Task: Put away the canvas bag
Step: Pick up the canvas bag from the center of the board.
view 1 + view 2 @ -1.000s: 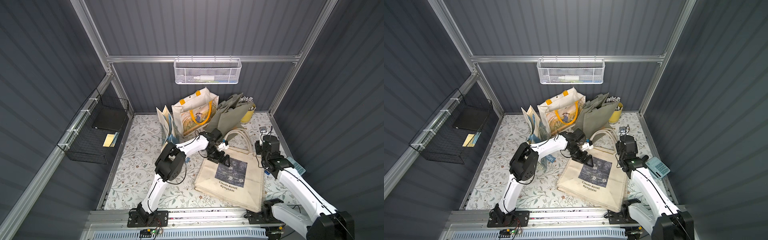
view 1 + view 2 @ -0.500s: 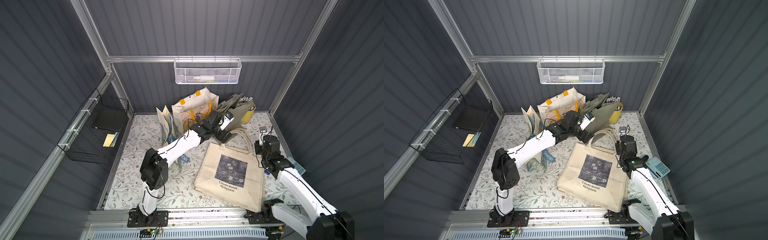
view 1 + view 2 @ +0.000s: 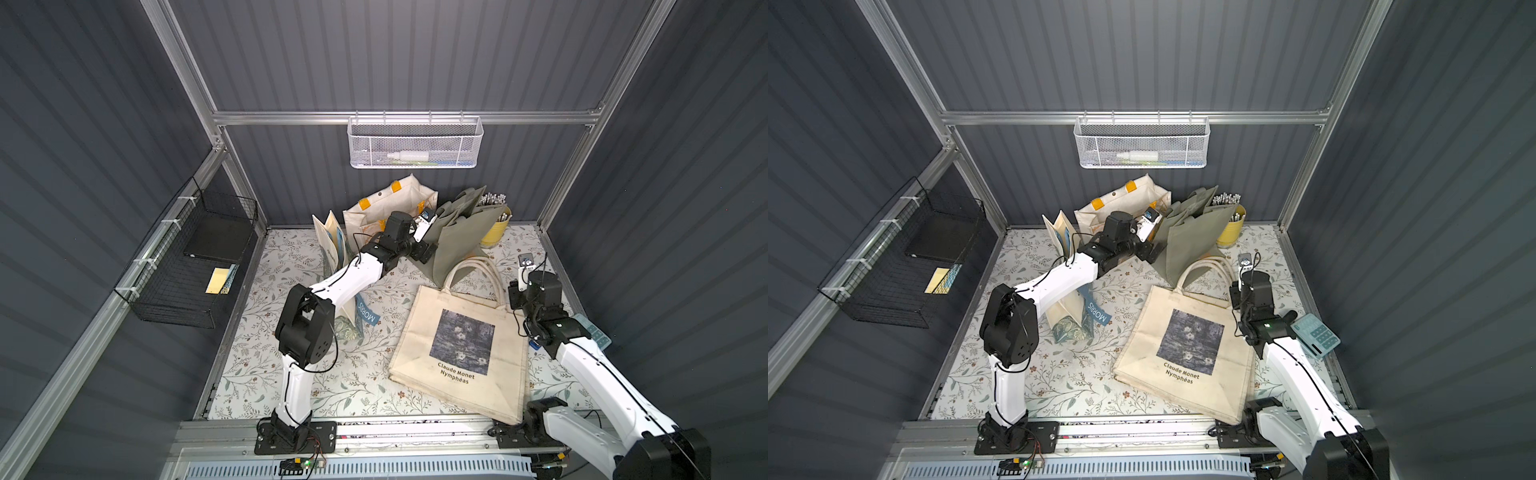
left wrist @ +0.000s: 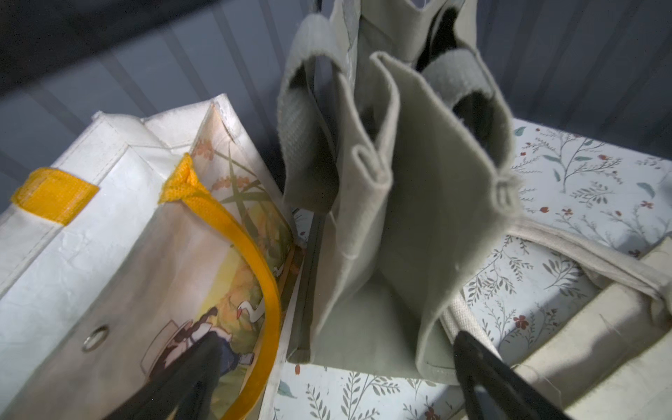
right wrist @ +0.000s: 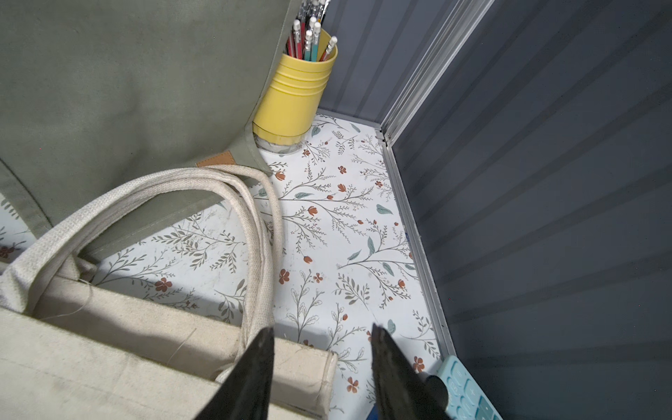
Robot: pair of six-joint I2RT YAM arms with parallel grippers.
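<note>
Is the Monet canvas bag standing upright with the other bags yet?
No, the canvas bag lies flat on the floral table, in front of the standing green bag.

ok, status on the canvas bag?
Both open: left gripper by green bag, right gripper at canvas bag corner. Bag flat, unheld. Green bag crowds its handles.

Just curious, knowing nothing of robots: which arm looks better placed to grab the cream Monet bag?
Right, probably. The right gripper hovers open at the top corner of the canvas bag, beside its handles. The left gripper is open, but off by the grey-green bag at the back.
</note>
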